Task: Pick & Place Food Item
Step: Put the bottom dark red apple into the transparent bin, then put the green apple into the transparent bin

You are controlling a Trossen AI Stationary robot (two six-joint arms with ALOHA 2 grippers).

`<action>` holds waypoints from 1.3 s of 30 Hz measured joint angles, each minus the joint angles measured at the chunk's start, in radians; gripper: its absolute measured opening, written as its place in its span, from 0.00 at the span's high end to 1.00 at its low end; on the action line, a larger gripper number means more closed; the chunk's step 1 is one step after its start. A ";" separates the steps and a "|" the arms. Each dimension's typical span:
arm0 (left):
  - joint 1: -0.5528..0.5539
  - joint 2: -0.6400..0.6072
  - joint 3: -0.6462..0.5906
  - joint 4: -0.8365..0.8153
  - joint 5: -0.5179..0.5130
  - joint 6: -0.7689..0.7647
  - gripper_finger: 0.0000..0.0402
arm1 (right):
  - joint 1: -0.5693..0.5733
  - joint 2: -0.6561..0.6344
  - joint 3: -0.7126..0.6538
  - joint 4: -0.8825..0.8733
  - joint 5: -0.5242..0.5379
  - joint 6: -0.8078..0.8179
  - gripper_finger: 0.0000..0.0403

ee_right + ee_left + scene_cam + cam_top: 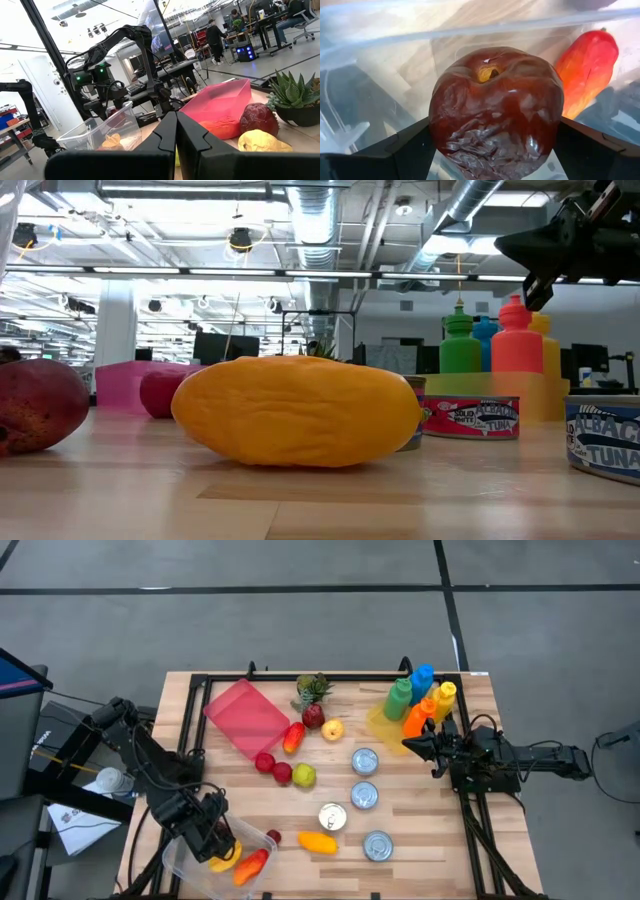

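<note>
Since the left gripper [215,838] reaches into the clear bin [180,862] at the near-left corner, jaws spread wide either side of a dark red apple [496,110] beside an orange-red fruit [587,70], likely a release, while the right gripper [418,744], jaws shut, waits far right by the bottles [420,700].

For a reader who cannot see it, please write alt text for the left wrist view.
A dark red apple fills the middle, between the left gripper's two dark fingers, over a clear plastic box. An orange-red fruit lies in the box behind it.
</note>
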 joint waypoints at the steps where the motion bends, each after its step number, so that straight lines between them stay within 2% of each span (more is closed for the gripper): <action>1: 0.003 0.000 0.000 0.003 0.026 0.000 0.13 | 0.000 0.000 0.000 0.000 0.000 0.000 1.00; 6: 0.005 0.000 0.000 0.008 0.100 0.000 0.12 | 0.000 0.000 0.000 0.000 0.000 0.000 1.00; 16: 0.027 0.000 0.000 0.017 0.101 -0.011 0.13 | 0.000 0.000 0.000 0.000 0.000 0.000 1.00; 28: 0.027 0.000 0.000 0.082 0.012 0.019 0.13 | 0.000 0.000 0.000 0.000 0.000 0.000 1.00; 34: 0.046 0.000 0.000 0.067 0.079 0.018 0.12 | 0.000 0.000 0.000 0.000 0.000 0.000 1.00; 39: 0.066 -0.019 0.000 0.069 0.092 0.018 0.10 | 0.000 0.000 0.000 0.000 0.000 0.000 1.00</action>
